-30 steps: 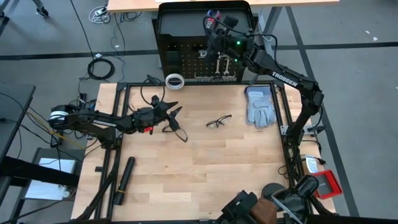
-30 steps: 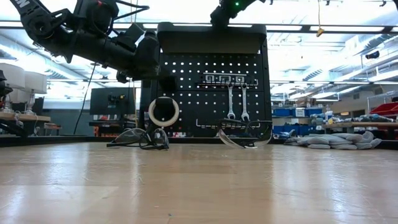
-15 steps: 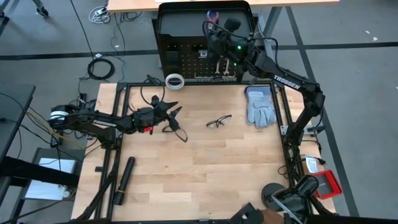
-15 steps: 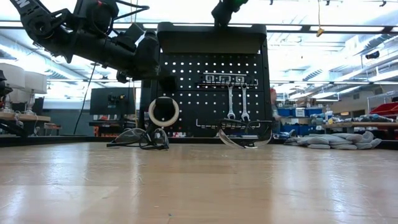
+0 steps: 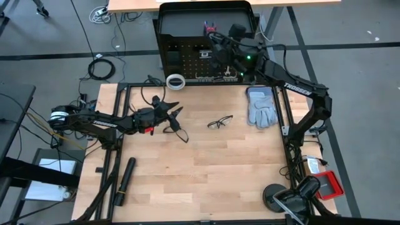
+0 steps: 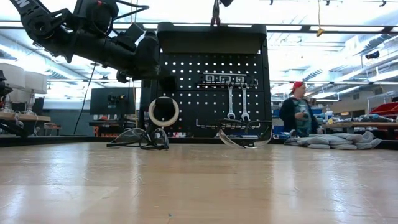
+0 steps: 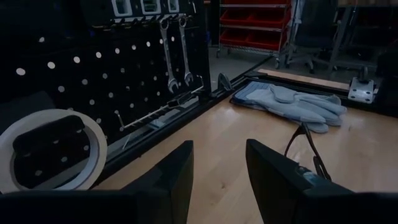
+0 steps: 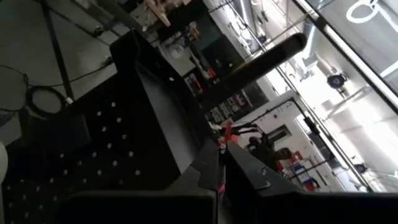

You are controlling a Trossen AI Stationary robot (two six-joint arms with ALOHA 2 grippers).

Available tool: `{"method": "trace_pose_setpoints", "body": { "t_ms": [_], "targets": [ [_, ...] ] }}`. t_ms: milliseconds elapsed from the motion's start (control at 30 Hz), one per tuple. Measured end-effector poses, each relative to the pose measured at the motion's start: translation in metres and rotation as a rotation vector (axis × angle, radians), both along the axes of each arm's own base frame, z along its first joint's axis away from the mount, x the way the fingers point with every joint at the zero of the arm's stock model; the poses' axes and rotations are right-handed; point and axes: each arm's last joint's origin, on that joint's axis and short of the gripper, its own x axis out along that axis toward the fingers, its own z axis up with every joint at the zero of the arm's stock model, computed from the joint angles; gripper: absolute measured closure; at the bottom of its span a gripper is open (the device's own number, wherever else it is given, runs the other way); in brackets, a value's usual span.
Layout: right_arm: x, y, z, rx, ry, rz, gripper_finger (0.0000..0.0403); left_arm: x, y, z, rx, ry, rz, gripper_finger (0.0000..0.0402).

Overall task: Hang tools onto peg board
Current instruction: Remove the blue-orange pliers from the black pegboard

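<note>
Your right gripper (image 5: 211,32) pinches the pliers (image 5: 209,27) by a thin hold above the peg board (image 5: 187,59) top shelf, so they could slip or snag the hood; left gripper (image 5: 174,114) hangs spread, empty, over the table (image 5: 206,169).

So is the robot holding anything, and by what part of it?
The right gripper is shut on the red-and-blue-handled pliers near the head end, with the handles poking out beyond the grip. The left gripper is open and empty.
</note>
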Motion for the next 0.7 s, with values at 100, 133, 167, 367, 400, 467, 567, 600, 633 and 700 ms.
{"method": "trace_pose_setpoints", "body": {
  "t_ms": [100, 133, 167, 367, 400, 467, 567, 600, 633, 700],
  "targets": [
    [0.000, 0.001, -0.002, 0.018, 0.010, -0.019, 0.0382, 0.003, 0.001, 0.007, 0.061, 0.013, 0.017, 0.0249],
    [0.000, 0.002, -0.004, 0.031, 0.021, -0.020, 0.0382, 0.005, 0.002, 0.014, 0.102, 0.016, 0.042, 0.0249],
    [0.000, 0.003, -0.006, 0.047, 0.032, -0.018, 0.0382, 0.008, 0.004, 0.022, 0.147, 0.018, 0.073, 0.0249],
    [-0.003, 0.004, -0.009, 0.101, 0.040, -0.022, 0.0382, 0.034, 0.017, 0.106, 0.469, 0.101, 0.085, 0.0243],
    [-0.004, 0.005, -0.010, 0.111, 0.045, -0.023, 0.0382, 0.037, 0.020, 0.120, 0.506, 0.134, 0.078, 0.0240],
    [-0.007, 0.007, -0.009, 0.127, 0.041, -0.017, 0.0382, 0.043, 0.029, 0.145, 0.566, 0.181, 0.085, 0.0231],
    [-0.010, 0.012, -0.006, 0.146, 0.024, -0.005, 0.0382, 0.053, 0.045, 0.171, 0.679, 0.252, 0.110, 0.0211],
    [-0.012, 0.013, -0.005, 0.151, 0.024, 0.007, 0.0382, 0.057, 0.050, 0.176, 0.718, 0.276, 0.117, 0.0203],
    [-0.012, 0.014, -0.005, 0.155, 0.019, 0.022, 0.0382, 0.063, 0.054, 0.179, 0.751, 0.302, 0.120, 0.0195],
    [-0.014, 0.016, -0.002, 0.162, 0.001, 0.053, 0.0382, 0.074, 0.064, 0.185, 0.800, 0.339, 0.136, 0.0177]
  ]
}}
